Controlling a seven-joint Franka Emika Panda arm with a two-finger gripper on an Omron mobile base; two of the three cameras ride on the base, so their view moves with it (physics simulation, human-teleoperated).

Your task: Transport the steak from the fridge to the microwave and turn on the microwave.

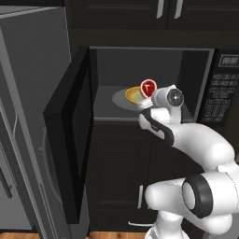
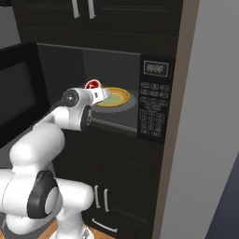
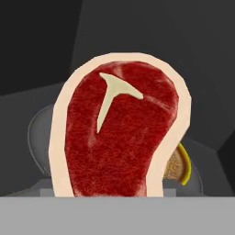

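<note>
Left base view | steak (image 1: 149,87) above yellow plate (image 1: 134,95) (microwave (image 1: 154,84) door open)

The white arm rises from its base, bends at a dark-ringed elbow joint, and extends forward and upward. The forearm slopes up to the wrist, which is turned so its round end cap faces the base cameras. The end effector (image 1: 148,95) points away from the base, roughly level. Its jaws stand wide apart, clamped on the steak (image 3: 119,137), which is held on edge, upright between them.
</note>
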